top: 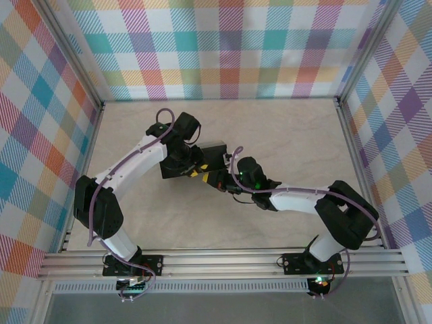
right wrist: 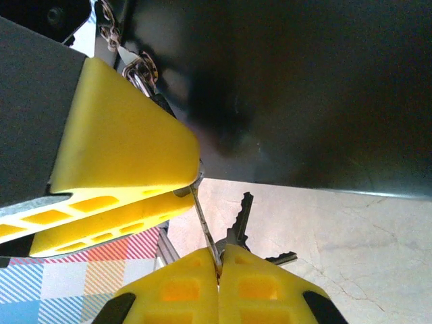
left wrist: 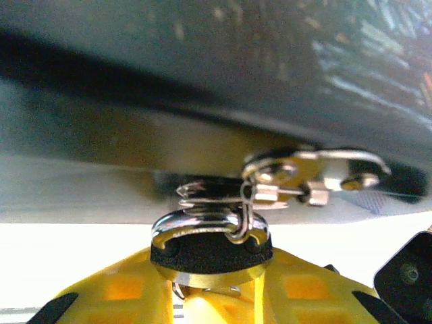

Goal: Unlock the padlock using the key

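we see left gripper (left wrist: 212, 287) clamping the padlock (left wrist: 210, 251) steady so right gripper (right wrist: 219, 270), pinching the key (right wrist: 204, 223), can drive its blade in.

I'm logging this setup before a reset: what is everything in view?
padlock: one, black body with silver shackle, held in the left fingers, shackle through the hasp
hasp: one, silver, on the box
key: one, silvery, pinched in the right fingers, tip hidden at the left fingers
spare keys: two, silvery, hanging beside the key
box: one, dark, mid-table
table: one, beige marble
walls: three, pastel plaid, around the table
arms: two, white and black, meeting at the box
left fingers: two, yellow, around the padlock
right fingers: two, yellow, closed on the key
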`<state>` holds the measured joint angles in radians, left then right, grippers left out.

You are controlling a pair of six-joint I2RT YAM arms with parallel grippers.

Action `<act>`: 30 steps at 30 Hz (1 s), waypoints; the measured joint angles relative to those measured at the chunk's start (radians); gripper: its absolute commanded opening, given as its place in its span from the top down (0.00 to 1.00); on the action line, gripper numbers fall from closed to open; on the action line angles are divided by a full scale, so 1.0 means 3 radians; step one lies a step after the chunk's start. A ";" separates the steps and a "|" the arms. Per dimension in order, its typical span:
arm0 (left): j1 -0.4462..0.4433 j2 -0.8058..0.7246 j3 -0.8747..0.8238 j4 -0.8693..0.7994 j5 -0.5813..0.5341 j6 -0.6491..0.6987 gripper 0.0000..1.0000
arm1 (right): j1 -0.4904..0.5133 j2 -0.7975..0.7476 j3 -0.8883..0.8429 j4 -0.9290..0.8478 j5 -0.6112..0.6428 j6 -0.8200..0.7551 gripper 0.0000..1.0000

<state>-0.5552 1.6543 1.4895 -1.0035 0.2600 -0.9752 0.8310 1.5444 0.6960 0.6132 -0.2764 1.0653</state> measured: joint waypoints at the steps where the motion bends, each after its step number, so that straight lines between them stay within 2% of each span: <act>1: 0.0001 0.0000 0.0000 -0.0014 0.0001 0.0000 1.00 | 0.0000 0.0000 0.0000 -0.0001 -0.0015 -0.0056 1.00; 5: 0.0003 0.0001 0.0000 -0.0039 0.0003 0.0001 1.00 | 0.0006 -0.0008 0.0013 -0.0067 0.0004 -0.0310 1.00; 10: 0.0005 0.0006 0.0001 -0.0037 0.0070 0.0010 1.00 | 0.0093 -0.0179 0.0151 -0.0617 0.0245 -0.0605 1.00; 13: 0.0005 0.0010 0.0003 -0.0034 0.0103 0.0010 1.00 | 0.0117 -0.0209 0.0189 -0.0754 0.0328 -0.0702 1.00; 27: 0.0048 0.0011 0.0001 -0.0055 0.0022 0.0009 1.00 | 0.0123 -0.0038 0.0182 -0.0411 0.0252 -0.0739 1.00; 30: 0.0055 0.0011 0.0001 -0.0061 0.0005 0.0010 1.00 | 0.0182 -0.0018 0.0193 -0.0425 0.0385 -0.0753 1.00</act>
<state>-0.5388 1.6577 1.4899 -1.0218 0.2615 -0.9722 0.8856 1.5391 0.7540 0.4858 -0.1608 0.8394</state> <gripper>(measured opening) 0.276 0.043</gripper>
